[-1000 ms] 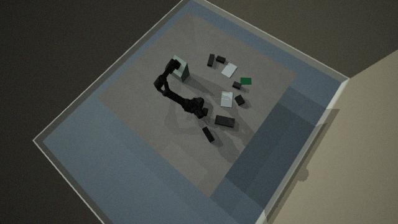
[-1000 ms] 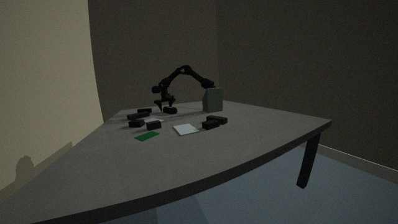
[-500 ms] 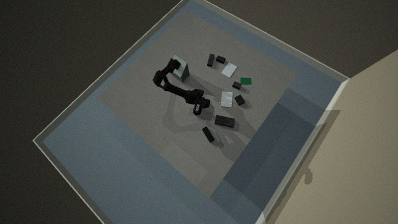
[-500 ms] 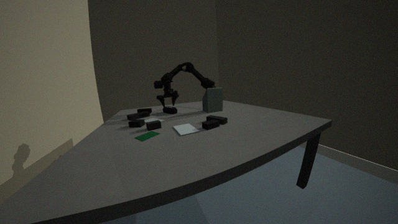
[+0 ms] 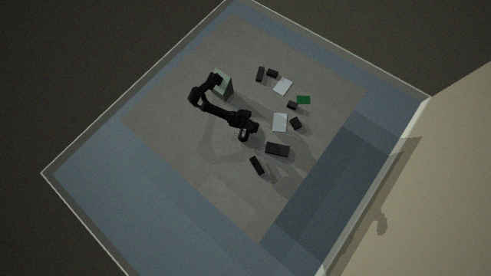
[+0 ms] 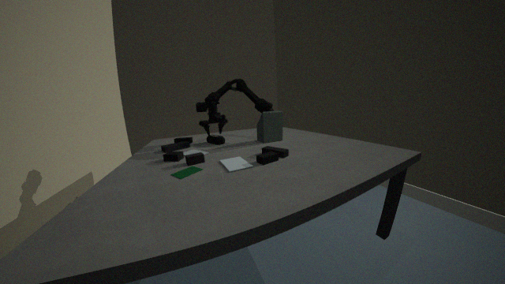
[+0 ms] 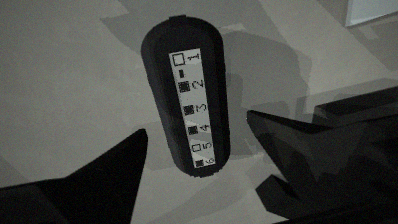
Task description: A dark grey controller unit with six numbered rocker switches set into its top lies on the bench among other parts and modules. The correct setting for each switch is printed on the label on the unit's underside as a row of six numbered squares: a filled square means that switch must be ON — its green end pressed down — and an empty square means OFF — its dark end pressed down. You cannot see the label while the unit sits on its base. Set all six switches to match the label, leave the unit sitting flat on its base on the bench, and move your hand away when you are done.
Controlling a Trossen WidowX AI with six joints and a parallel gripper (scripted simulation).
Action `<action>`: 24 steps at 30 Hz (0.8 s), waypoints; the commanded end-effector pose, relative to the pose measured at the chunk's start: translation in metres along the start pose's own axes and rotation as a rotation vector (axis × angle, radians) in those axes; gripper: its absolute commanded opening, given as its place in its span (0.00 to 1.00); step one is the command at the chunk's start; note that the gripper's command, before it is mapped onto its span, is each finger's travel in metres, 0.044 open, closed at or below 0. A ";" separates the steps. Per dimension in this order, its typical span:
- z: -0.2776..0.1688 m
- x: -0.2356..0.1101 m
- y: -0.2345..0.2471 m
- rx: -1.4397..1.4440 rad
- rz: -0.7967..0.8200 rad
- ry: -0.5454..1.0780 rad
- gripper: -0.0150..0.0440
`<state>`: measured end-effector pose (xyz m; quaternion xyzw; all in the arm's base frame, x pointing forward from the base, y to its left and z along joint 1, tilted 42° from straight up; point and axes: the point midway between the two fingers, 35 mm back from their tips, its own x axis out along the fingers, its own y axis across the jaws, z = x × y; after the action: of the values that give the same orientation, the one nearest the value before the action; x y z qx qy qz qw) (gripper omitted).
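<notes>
The controller unit (image 7: 186,102) lies upside down on the bench (image 6: 276,185), with its white label (image 7: 192,107) facing up. The gripper (image 7: 200,165) hangs right above it and does not touch it. Its two dark fingers are spread wide apart and hold nothing. In the wrist view the near, rounded end of the unit sits in the gap between the finger tips, one finger to each side and a little nearer to the camera. The rest of the unit stretches away from the gripper toward the top of that view. The label shows a row of six small squares with numbers next to them. Square 1 is empty, squares 2, 3 and 4 are filled, square 5 is empty, and square 6 is filled. In the exterior view the unit (image 6: 215,139) is a small dark lump on the bench, straight under the open gripper (image 6: 213,127). From the top view the gripper (image 5: 243,135) is at the end of the black arm (image 5: 219,111), which reaches out from a grey-green base block (image 5: 223,86). Other dark blocks, two white cards and a green card (image 5: 303,100) lie on the bench well apart from the gripper.
</notes>
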<state>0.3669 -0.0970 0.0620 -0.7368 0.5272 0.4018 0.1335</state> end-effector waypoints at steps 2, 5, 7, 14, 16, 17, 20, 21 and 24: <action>0.000 -0.005 0.008 0.352 -0.081 -0.079 0.73; -0.001 -0.011 0.014 0.680 -0.143 -0.169 0.60; -0.002 -0.016 0.018 0.895 -0.177 -0.237 0.51; -0.005 -0.028 0.029 1.364 -0.228 -0.415 0.25; -0.005 -0.028 0.029 1.364 -0.228 -0.415 0.25; -0.005 -0.028 0.029 1.364 -0.228 -0.415 0.25; -0.005 -0.028 0.029 1.364 -0.228 -0.415 0.25; -0.005 -0.028 0.029 1.364 -0.228 -0.415 0.25; -0.005 -0.028 0.029 1.364 -0.228 -0.415 0.25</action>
<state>0.3424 -0.0940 0.0925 -0.4688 0.5476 0.1072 0.6848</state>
